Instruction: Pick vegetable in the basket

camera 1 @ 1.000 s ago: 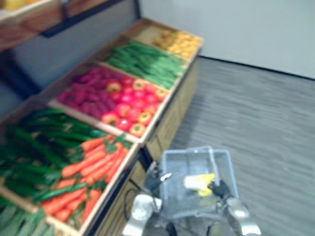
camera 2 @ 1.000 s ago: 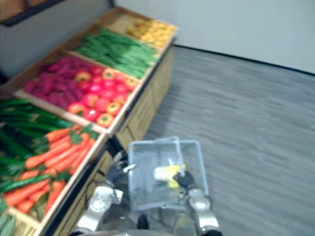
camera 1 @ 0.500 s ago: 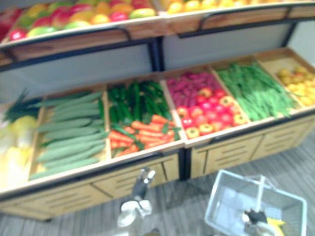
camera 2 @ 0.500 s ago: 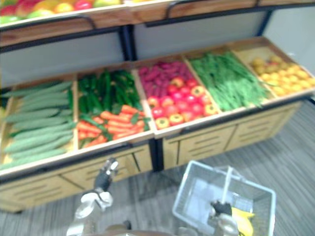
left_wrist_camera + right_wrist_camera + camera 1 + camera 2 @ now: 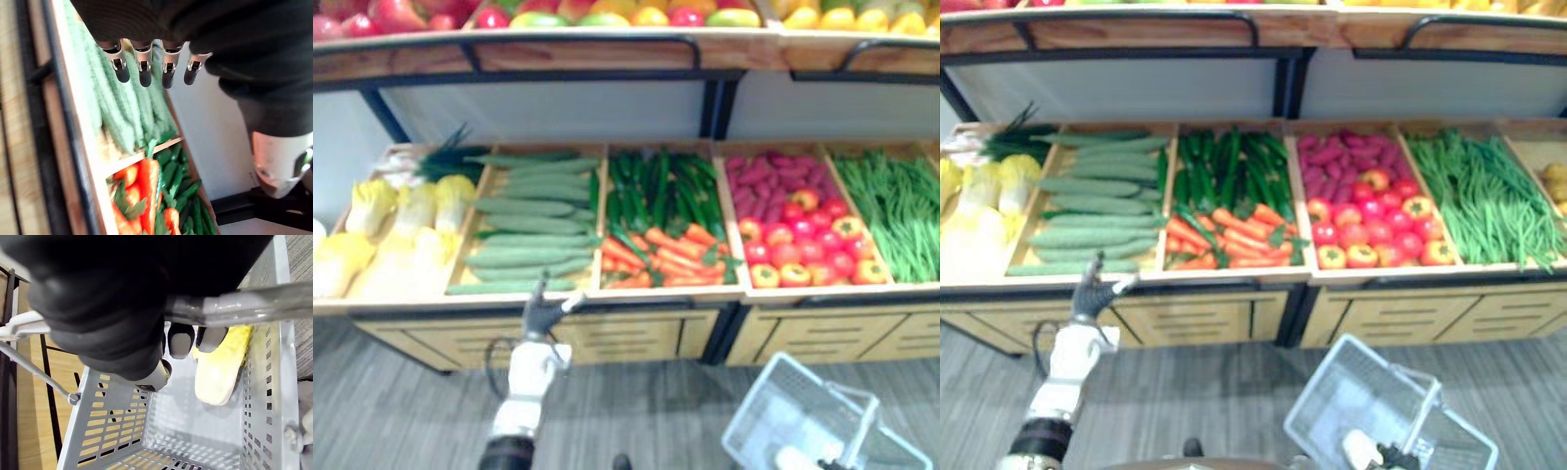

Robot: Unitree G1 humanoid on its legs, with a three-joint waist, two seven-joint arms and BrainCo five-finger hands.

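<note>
My view has swung round to face the wooden produce stand (image 5: 636, 338) squarely, and my left hand (image 5: 544, 315) has come up, fingers straight and empty, just before its front edge below the long green cucumbers (image 5: 524, 230), beside the orange carrots (image 5: 666, 259). My right hand (image 5: 112, 318) is curled round the metal handle (image 5: 239, 303) of the grey perforated basket (image 5: 778, 406), where one pale yellow vegetable (image 5: 220, 367) lies. I judge the next vegetable is within reach but not yet touched.

- Long wooden display stand (image 5: 1234, 282), its top divided into bins.
- Upper shelf (image 5: 578, 54) above the stand, carrying red, green and yellow fruit (image 5: 607, 17).
- Black post (image 5: 1288, 86) behind the stand.
- Drawer fronts (image 5: 1190, 318) under the stand's front edge.
- Grey floor (image 5: 1214, 411) before the stand.
</note>
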